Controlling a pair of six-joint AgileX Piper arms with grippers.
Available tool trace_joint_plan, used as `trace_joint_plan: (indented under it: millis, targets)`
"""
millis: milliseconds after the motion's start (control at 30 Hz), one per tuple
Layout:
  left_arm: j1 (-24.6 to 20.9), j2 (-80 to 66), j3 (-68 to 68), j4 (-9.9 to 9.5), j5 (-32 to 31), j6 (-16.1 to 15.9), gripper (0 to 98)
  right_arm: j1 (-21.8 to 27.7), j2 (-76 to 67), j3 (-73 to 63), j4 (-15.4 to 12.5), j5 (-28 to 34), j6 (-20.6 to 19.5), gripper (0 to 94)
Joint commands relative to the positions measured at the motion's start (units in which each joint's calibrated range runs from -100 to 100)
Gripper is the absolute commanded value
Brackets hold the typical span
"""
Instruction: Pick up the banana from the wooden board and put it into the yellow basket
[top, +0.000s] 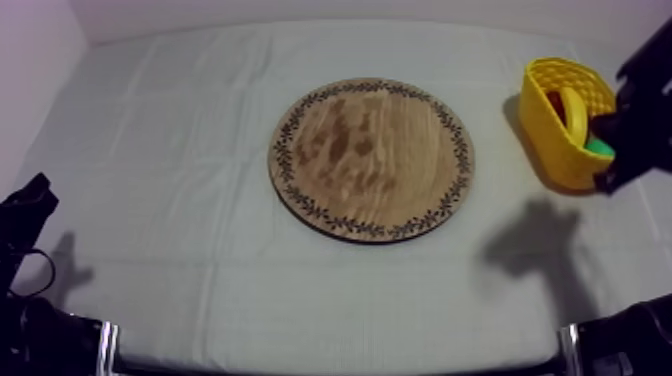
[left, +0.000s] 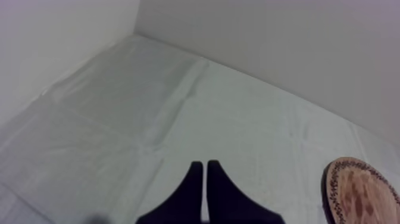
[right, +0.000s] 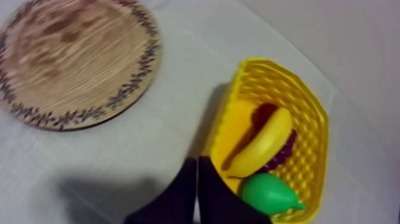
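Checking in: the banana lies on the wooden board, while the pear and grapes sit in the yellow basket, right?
No. The banana lies in the yellow basket with the pear and grapes, not on the wooden board; the right wrist view shows it.

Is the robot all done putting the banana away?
It looks done. The banana lies in the yellow basket, next to the pear, and the wooden board holds no fruit. Nothing is in hand: the right gripper is shut on nothing beside the basket, and the left gripper is shut over the cloth. Probably all that is left is pulling the right gripper back to rest.
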Motion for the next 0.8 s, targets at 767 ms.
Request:
trace_joint_plan:
  millis: [767]
  targets:
    - [0.0, 0.0, 0.0, 0.03, 0.0, 0.0, 0.1, -3.8, -40.4, 23.1, 8.4, 2.4, -22.3, 0.5]
